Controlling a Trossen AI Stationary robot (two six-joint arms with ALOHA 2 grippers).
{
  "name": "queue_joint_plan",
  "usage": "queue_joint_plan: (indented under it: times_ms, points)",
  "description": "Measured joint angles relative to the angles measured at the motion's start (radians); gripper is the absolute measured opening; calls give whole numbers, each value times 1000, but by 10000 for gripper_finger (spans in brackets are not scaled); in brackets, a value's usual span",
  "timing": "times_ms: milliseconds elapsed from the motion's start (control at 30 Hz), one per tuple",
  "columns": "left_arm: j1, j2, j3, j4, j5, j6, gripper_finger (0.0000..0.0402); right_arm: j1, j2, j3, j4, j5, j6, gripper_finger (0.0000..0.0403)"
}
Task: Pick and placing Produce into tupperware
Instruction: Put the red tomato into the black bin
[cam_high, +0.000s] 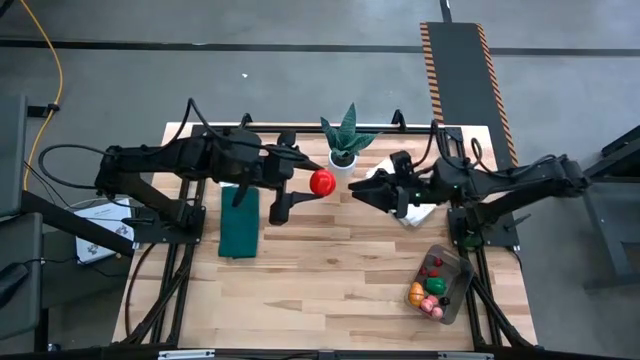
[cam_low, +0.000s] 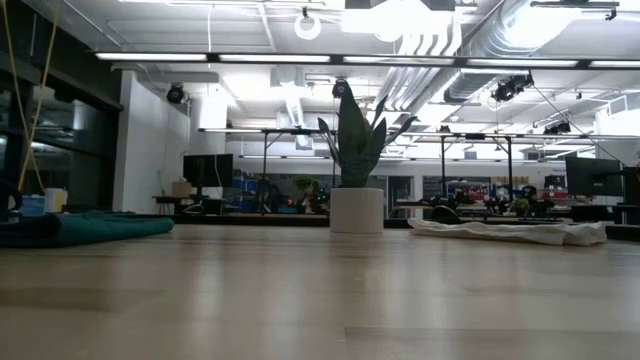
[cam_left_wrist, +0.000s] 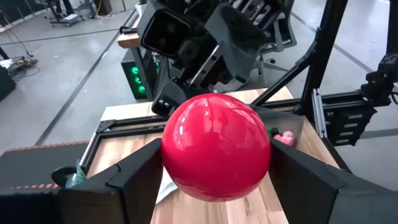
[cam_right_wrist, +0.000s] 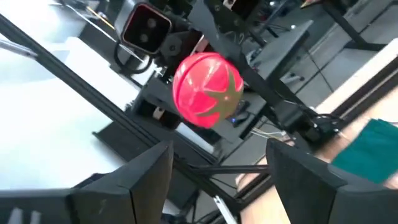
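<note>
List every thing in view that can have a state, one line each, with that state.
red tomato: clamped in the left gripper, lifted off the table.
left gripper: shut on the red tomato, raised over the table's middle.
right gripper: open, empty, facing the tomato without touching it.
tupperware: uncovered, on the table's right side, holding several pieces of produce.
plant: upright in its white pot.
green mat: flat on the table.
white cloth: folded, lying flat.

We are holding both arms raised above the table, reaching toward each other near its middle. Our left gripper (cam_high: 308, 183) is clamping a red ball, while our right gripper (cam_high: 362, 192) is facing it with fingers spread.
</note>
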Motion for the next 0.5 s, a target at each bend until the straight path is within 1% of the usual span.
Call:
queue_joint_plan:
  times_ms: [267,367,500]
  points:
    - [0,0,13,13,0,8,256,-35,22,0,63,-40,29,250]
    - [0,0,14,24,0,26,258,-41,22,0,95,-25,28,250]
    - [0,0,13,24,0,31,259,-48,17,0,90,-21,21,250]
